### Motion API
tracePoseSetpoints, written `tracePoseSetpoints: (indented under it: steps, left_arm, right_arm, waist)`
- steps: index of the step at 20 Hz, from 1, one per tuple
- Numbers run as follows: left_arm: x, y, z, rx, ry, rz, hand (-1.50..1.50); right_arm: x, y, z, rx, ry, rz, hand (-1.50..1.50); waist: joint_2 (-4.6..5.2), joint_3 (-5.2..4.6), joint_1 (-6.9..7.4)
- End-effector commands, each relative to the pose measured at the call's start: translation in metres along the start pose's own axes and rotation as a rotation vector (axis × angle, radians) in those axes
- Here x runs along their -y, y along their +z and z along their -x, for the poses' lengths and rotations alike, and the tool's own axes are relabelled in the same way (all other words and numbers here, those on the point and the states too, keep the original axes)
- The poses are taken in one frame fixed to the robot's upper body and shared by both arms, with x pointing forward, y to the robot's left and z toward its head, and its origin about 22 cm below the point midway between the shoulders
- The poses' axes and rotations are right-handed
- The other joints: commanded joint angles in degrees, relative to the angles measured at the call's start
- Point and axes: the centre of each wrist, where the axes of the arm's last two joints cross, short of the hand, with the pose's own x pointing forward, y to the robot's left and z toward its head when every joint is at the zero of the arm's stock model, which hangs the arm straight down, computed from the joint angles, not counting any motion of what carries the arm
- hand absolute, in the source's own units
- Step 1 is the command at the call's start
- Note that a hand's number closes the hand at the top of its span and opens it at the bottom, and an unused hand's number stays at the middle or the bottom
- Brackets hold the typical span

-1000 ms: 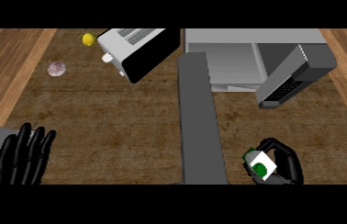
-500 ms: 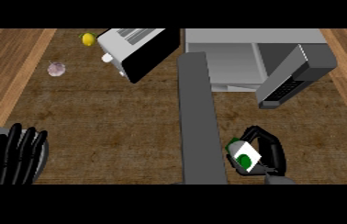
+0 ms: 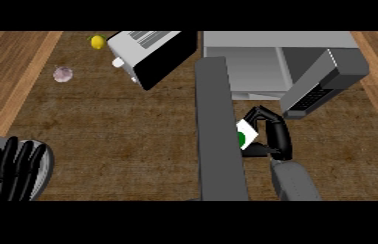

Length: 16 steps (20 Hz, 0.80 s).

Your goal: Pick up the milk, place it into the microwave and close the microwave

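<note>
Left hand (image 3: 22,170) sits at the lower left edge of the frame, fingers straight and apart, pointing up, holding nothing. Small pale pink object (image 3: 63,74) at upper left on the tabletop (image 3: 111,133), yellow object (image 3: 97,42) above and right of it near the top edge (can't tell what either one is). Toaster (image 3: 151,55) at upper centre-left, white body, black side face, tilted. Long grey microwave door (image 3: 219,133) runs down the middle of the frame, swung open. Microwave (image 3: 284,63) fills the upper right, cavity open toward the door, dark control panel on its right. Right hand (image 3: 271,135) is lower right of centre, just right of the door and below the cavity opening, fingers and thumb curled round the milk (image 3: 246,134). Milk is a white carton with a green spot, tilted, touching or nearly touching the door edge, outside the cavity.
</note>
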Motion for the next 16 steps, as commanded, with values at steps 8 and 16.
tracePoseSetpoints:
  steps: [8, 16]
  left_arm:
    - [-0.007, -0.01, 0.008, -0.009, -0.007, 0.039, -1.5]
    - [-0.007, -0.01, 0.014, 0.003, 0.026, 0.063, -1.5]
  right_arm:
    - [0.009, -0.116, -0.02, -0.097, 0.218, 0.084, 1.5]
    - [0.042, -0.128, -0.008, -0.158, 0.391, 0.167, 1.5]
  waist:
    - [0.45, 0.05, 0.96]
    - [1.25, 0.1, 3.04]
